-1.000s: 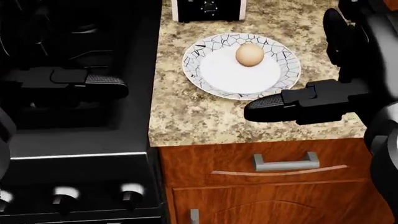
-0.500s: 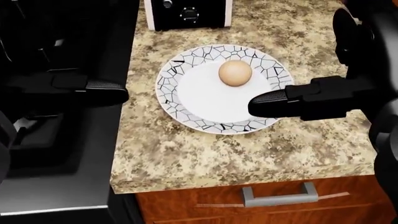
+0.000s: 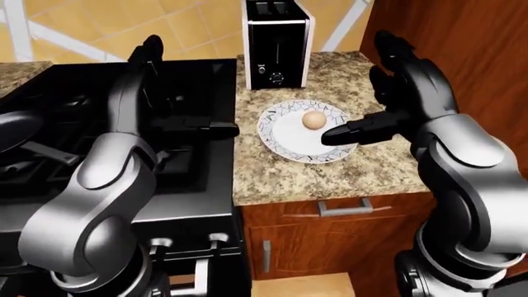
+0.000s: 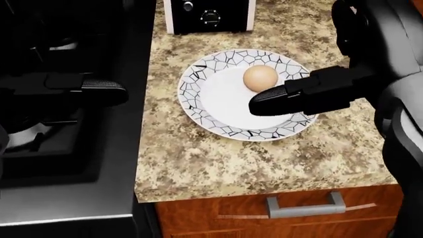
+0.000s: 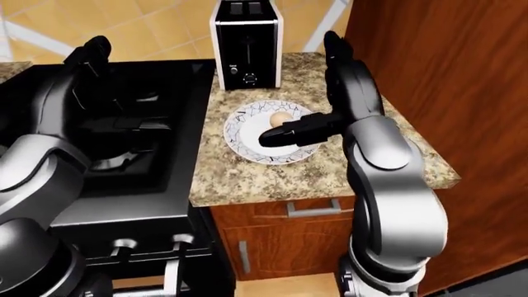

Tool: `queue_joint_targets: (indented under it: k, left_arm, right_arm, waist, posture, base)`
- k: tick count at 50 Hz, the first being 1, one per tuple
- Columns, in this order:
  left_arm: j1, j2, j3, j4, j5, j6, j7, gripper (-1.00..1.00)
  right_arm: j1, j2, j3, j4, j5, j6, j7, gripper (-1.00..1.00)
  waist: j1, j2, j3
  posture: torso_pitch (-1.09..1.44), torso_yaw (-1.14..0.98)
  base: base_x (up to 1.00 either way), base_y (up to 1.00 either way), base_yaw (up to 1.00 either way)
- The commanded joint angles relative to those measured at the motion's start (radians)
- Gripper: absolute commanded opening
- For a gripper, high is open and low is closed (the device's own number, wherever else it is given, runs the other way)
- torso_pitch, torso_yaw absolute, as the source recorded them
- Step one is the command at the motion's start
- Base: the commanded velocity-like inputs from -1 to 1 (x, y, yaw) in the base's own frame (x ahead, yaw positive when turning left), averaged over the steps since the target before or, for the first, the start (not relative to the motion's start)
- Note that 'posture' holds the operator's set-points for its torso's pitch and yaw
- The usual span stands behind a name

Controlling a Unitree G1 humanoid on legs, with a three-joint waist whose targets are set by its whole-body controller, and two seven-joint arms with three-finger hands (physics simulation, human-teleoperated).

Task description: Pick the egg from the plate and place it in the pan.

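Head view: egg just beside right hand

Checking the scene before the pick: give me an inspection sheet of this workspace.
Surface: speckled counter beside a black stove.
Job's things: egg on the patterned plate, untouched; pan not clearly made out.
Clutter: toaster above the plate in the left-eye view.
Hands: right hand open, one finger over the plate near the egg; left hand open over the stove.
Cables: nothing seen.
Surroundings: wooden drawer with handle below; tall wooden panel at right; tiled wall.
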Motion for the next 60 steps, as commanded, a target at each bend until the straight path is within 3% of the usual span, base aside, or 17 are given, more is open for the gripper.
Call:
queue_joint_targets:
  k: [1, 19, 20, 23, 32, 33, 40, 52, 60]
  left_arm:
    - [-0.025, 0.008, 0.005, -0.021, -0.003, -0.031, 0.003, 1.00]
    - [-0.025, 0.019, 0.017, -0.019, -0.021, -0.030, 0.010, 1.00]
    - [-0.023, 0.020, 0.018, -0.018, -0.023, -0.032, 0.011, 1.00]
    - [-0.020, 0.023, 0.017, -0.016, -0.025, -0.039, 0.011, 1.00]
    - [-0.020, 0.027, 0.020, -0.016, -0.035, -0.038, 0.017, 1.00]
    - [-0.018, 0.029, 0.022, -0.016, -0.037, -0.040, 0.016, 1.00]
    - [-0.024, 0.038, 0.034, -0.022, -0.057, -0.027, 0.026, 1.00]
    - [0.001, 0.033, 0.019, -0.017, -0.053, -0.056, 0.023, 1.00]
    - [0.002, 0.030, 0.016, -0.026, -0.050, -0.046, 0.023, 1.00]
  right_arm:
    - [-0.041, -0.002, 0.004, 0.003, -0.025, -0.040, 0.005, 1.00]
    - [-0.124, 0.046, 0.005, 0.253, -0.091, -0.213, 0.030, 1.00]
    - [-0.132, 0.051, 0.006, 0.276, -0.093, -0.227, 0.028, 0.63]
    - [-0.153, 0.066, -0.007, 0.334, -0.095, -0.268, 0.013, 0.61]
    - [-0.168, 0.086, 0.012, 0.440, -0.093, -0.342, -0.005, 0.71]
    - [-0.166, 0.089, 0.015, 0.448, -0.096, -0.350, -0.005, 0.61]
    - [-0.177, 0.097, 0.041, 0.532, -0.138, -0.408, 0.011, 0.64]
    - [-0.167, 0.151, 0.040, 0.637, -0.168, -0.504, 0.002, 0.60]
    - [-0.145, 0.151, 0.044, 0.651, -0.181, -0.528, 0.001, 0.63]
  waist:
    - [0.000, 0.003, -0.024]
    - [0.002, 0.009, -0.027]
    - [0.002, 0.009, -0.027]
    - [0.000, 0.012, -0.027]
    - [-0.001, 0.014, -0.030]
    - [-0.002, 0.014, -0.030]
    - [-0.004, 0.015, -0.032]
    - [-0.004, 0.017, -0.035]
    - [-0.003, 0.016, -0.035]
  posture:
    - [0.00, 0.00]
    - [0.00, 0.00]
    - [0.00, 0.00]
    - [0.00, 0.00]
    - [0.00, 0.00]
    - [0.00, 0.00]
    - [0.00, 0.00]
    - [0.00, 0.00]
    - [0.00, 0.00]
  base:
    - [0.00, 0.00, 0.00]
    - [0.00, 0.00, 0.00]
    - [0.00, 0.00, 0.00]
    - [0.00, 0.00, 0.00]
    - [0.00, 0.00, 0.00]
    - [0.00, 0.00, 0.00]
    - [0.00, 0.00, 0.00]
    - [0.00, 0.00, 0.00]
    - [0.00, 0.00, 0.00]
